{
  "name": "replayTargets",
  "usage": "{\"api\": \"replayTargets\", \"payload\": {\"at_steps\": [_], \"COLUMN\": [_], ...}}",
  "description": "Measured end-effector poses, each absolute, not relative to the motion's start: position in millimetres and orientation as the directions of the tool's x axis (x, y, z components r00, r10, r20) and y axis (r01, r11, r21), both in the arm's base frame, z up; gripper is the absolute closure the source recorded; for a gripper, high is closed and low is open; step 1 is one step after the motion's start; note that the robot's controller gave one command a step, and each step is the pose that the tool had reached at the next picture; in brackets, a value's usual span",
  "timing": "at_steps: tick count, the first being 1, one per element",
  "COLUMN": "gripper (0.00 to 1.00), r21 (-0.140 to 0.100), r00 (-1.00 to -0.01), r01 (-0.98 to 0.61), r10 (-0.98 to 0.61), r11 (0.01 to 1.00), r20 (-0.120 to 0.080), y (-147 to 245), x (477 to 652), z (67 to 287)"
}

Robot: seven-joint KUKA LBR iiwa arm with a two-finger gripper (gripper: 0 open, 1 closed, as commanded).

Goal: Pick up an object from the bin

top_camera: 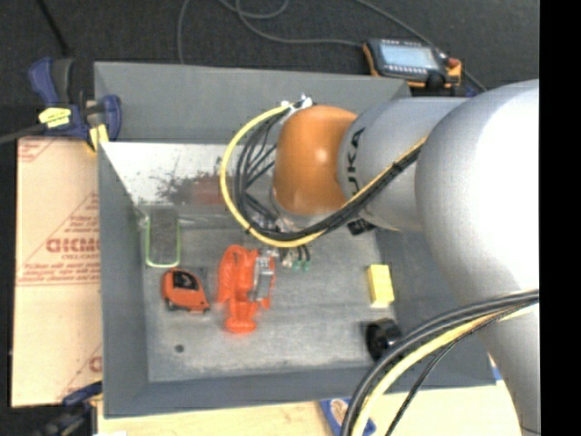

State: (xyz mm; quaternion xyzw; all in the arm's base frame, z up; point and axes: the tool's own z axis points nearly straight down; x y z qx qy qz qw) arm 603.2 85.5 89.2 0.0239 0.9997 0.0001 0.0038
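The lumpy orange plastic piece (236, 284) amid the grey metal bin (300, 339) is adjoined on its right by the gripper (265, 280). The gripper's opening cannot be told.

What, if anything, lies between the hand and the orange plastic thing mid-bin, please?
Nothing visible: the hand is at the right side of the orange plastic thing. The orange tape measure lies apart to its left, the yellow block to the right.

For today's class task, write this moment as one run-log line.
pincer: low at bin centre, over right edge of orange plastic toy | neighbours: orange tape measure left, yellow block right | toy on bin floor
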Motion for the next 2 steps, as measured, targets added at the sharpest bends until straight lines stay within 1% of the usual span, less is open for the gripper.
{"api": "replayTargets", "payload": {"at_steps": [1, 2], "gripper": [1.00, 1.00], "r21": [0.001, 0.001], "r00": [-0.977, -0.977], "r01": [0.212, 0.212], "r10": [0.212, 0.212], "r11": [0.977, 0.977], "r20": [-0.004, -0.004], "y": [82.9, 82.9], "x": [563.1, 563.1], "z": [71.7, 71.7]}}
